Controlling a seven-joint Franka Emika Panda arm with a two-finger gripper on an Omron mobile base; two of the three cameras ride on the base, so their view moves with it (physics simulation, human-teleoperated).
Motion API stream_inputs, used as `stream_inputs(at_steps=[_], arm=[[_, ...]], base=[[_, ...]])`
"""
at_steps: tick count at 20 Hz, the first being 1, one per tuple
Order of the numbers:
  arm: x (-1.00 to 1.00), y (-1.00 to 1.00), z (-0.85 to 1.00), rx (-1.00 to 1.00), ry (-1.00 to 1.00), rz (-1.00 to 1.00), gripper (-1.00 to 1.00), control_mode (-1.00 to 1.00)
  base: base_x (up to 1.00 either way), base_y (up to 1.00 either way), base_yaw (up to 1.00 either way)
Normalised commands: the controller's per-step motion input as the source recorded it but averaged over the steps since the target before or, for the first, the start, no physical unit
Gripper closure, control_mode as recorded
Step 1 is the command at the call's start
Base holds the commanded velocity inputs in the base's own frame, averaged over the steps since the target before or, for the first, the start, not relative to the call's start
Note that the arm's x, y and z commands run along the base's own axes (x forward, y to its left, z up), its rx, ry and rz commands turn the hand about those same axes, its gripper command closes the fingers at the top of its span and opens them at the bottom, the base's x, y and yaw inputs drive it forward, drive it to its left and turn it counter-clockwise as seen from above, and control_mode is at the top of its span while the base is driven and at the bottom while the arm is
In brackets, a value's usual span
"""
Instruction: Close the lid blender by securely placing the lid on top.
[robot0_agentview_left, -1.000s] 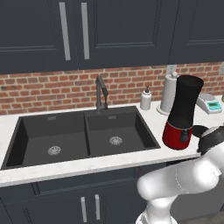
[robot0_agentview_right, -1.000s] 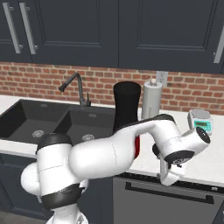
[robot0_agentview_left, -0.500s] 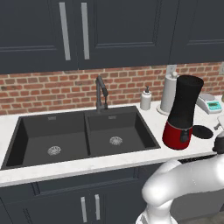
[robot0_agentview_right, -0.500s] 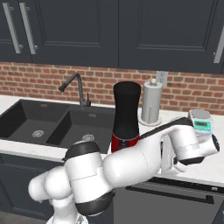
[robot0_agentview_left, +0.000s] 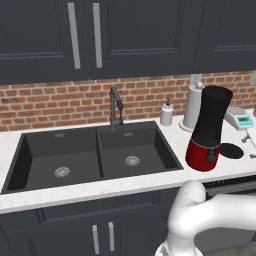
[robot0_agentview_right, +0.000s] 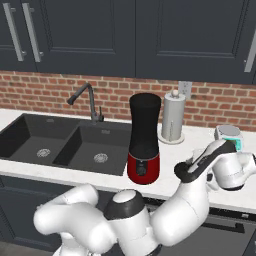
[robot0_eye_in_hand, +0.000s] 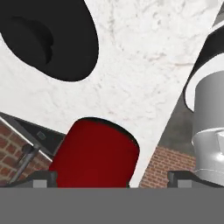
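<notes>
Blender (robot0_agentview_left: 209, 130): stands upright on the white counter (robot0_agentview_left: 125, 182), to the right of the sink (robot0_agentview_left: 90, 157). The black jar has an open mouth and nothing sits on it. Its place is the same as half a second ago. In the hand view the red base (robot0_eye_in_hand: 94, 153) shows low in the middle.
Lid (robot0_agentview_left: 231, 150): lies flat on the counter just beside the blender, on its right side, not touching it. It has not moved since the earlier picture. In the hand view it is the black disc at top left (robot0_eye_in_hand: 50, 37).
Gripper (robot0_agentview_left: 248, 146): at the right edge of the left base view, close to the lid on its far right. The finger tips (robot0_eye_in_hand: 43, 178) show only as two small dark corners at the bottom of the hand view, far from each other, so the pincer looks wide and holds nothing.
Arm (robot0_agentview_right: 200, 170): half a second ago the forearm crossed in front of the blender; now it has swung further to the right, and the blender is free to see.
Behind the blender: a paper towel roll (robot0_agentview_left: 193, 105), a soap dispenser (robot0_agentview_left: 167, 113) and a small scale (robot0_agentview_left: 239, 118) near the brick wall.
</notes>
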Motion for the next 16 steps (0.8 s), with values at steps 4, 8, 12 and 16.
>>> stream_inputs(at_steps=[4, 8, 12, 16], arm=[[0.40, 0.00, -0.03, -0.07, 0.17, 0.00, -1.00, -1.00], [0.37, 0.00, -0.10, -0.10, 0.14, -0.01, -1.00, -1.00], [0.34, 0.00, -0.11, -0.07, 0.15, -0.02, -1.00, -1.00], [0.27, 0.00, -0.23, -0.01, 0.12, -0.04, -1.00, -1.00]], base=[[0.00, 0.00, 0.00], [0.00, 0.00, 0.00], [0.00, 0.00, 0.00], [0.00, 0.00, 0.00]])
